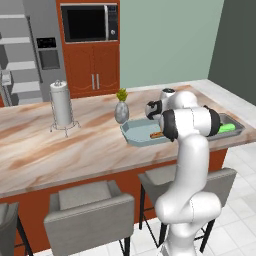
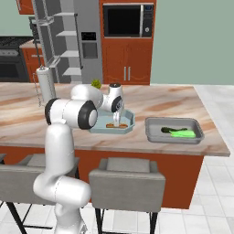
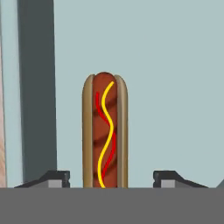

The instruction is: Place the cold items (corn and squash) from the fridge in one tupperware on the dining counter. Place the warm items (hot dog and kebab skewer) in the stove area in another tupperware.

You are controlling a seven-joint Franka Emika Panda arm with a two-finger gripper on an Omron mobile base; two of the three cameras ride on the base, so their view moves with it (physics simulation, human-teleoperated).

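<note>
Pincer [image 2: 116, 122] lowered over the pale blue-grey octagonal tupperware [image 2: 128, 122] on the marbled dining surface [image 2: 183, 103], fingers pointing down into the tray. Spread apart, with one dark fingertip [image 3: 54, 178] on each side of the hot dog [image 3: 105, 131] and a clear gap between each tip and the bun; whether the fingers reach down to the sausage or stop above it cannot be told. Hot dog lying flat on the tray floor, bun sides tan, sausage dark red with wavy yellow and red lines along it; seen from the left base camera as a small orange-tan shape [image 1: 156, 134] inside the tray [image 1: 131, 136], partly behind the arm's elbow. Just to the right of that tray, apart from it, the grey rectangular tupperware [image 2: 153, 132] near the surface's end, with the bright green squash [image 2: 183, 133] lying in it beside something dark that is too small to make out. Further left on the surface, a paper towel roll on a wire stand [image 1: 62, 105] and a small grey vase with a yellow-green plant [image 1: 121, 109] just behind the octagonal tray. Beyond the surface, the grey fridge [image 2: 68, 41] standing open with white shelves showing, a black microwave [image 2: 128, 20] above red-brown cabinets, and the black stove [image 2: 13, 57] at far left. Grey stools [image 2: 125, 180] tucked under the near edge.
</note>
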